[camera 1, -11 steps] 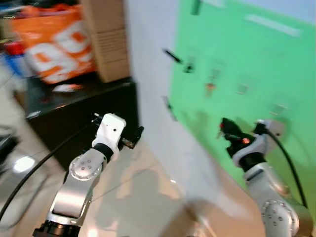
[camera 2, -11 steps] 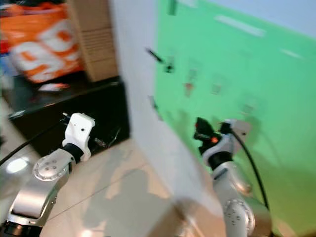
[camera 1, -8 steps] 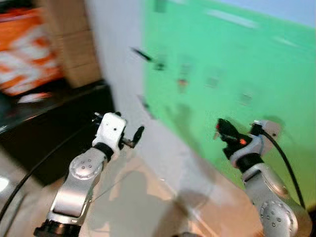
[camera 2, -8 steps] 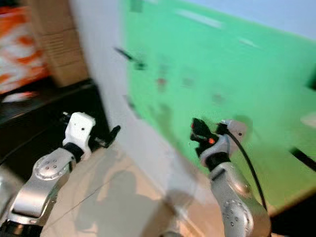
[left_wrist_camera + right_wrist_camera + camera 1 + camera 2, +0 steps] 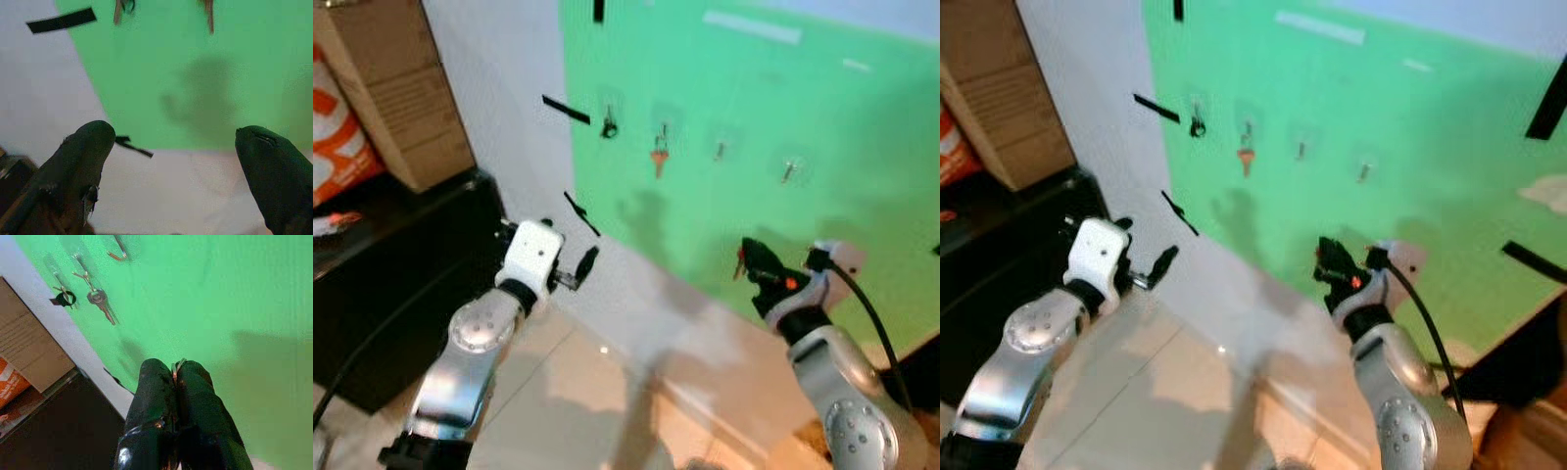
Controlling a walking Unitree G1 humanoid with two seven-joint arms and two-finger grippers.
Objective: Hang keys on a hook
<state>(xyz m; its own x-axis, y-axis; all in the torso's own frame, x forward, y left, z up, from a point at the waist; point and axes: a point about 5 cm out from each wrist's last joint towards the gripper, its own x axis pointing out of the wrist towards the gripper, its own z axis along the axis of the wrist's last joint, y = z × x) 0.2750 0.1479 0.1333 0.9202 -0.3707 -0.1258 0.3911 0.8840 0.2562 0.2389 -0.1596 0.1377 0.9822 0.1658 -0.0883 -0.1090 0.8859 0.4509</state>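
Because the right end effector (image 5: 176, 374) pinches only a sliver of the key ring (image 5: 178, 365) between closed fingers, well short of the empty hooks (image 5: 789, 172) at its 12 o'clock, the keys could twist or slip. The left end effector (image 5: 176, 147) hangs open, idle.

My right gripper (image 5: 177, 373) pinches something so tightly that I see just a sliver of metal ring (image 5: 176, 366) between the pads; the rest is hidden. The cardboard box (image 5: 386, 93) on the far left is cut off at the edge. The hooks (image 5: 720, 151) on the green board (image 5: 822, 127) are small but clear enough to make out.
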